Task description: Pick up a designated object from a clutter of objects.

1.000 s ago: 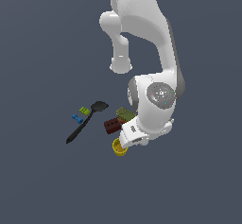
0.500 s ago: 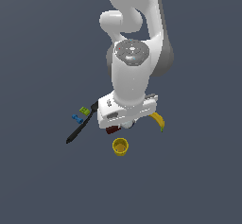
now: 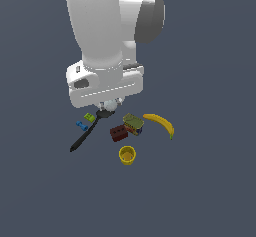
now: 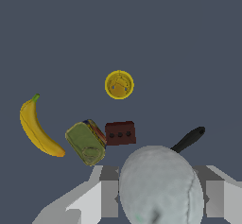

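Note:
The pale white-grey ball (image 4: pixel 160 185) fills the space between my fingers (image 4: pixel 109 192) in the wrist view, and my gripper (image 4: pixel 162 194) is shut on it. In the exterior view the ball (image 3: pixel 111 104) peeks out just under the white hand, with the gripper (image 3: pixel 109 106) held above the spatula's head. Below lies the rest of the clutter: a yellow cup (image 3: pixel 127 155), a dark red brick (image 3: pixel 118 133), a multicoloured can (image 3: pixel 133 123) and a yellow banana (image 3: pixel 161 124).
A black spatula (image 3: pixel 86 135) lies slanted at the exterior view's left, with a green brick (image 3: pixel 89 117) and a blue brick (image 3: pixel 81 126) beside it. In the wrist view the cup (image 4: pixel 119 84), brick (image 4: pixel 120 133), can (image 4: pixel 86 142) and banana (image 4: pixel 37 128) lie on the dark floor.
The arm has swung round and the hand has moved from beside the yellow cup to above the spatula's head, uncovering the brick, can and banana.

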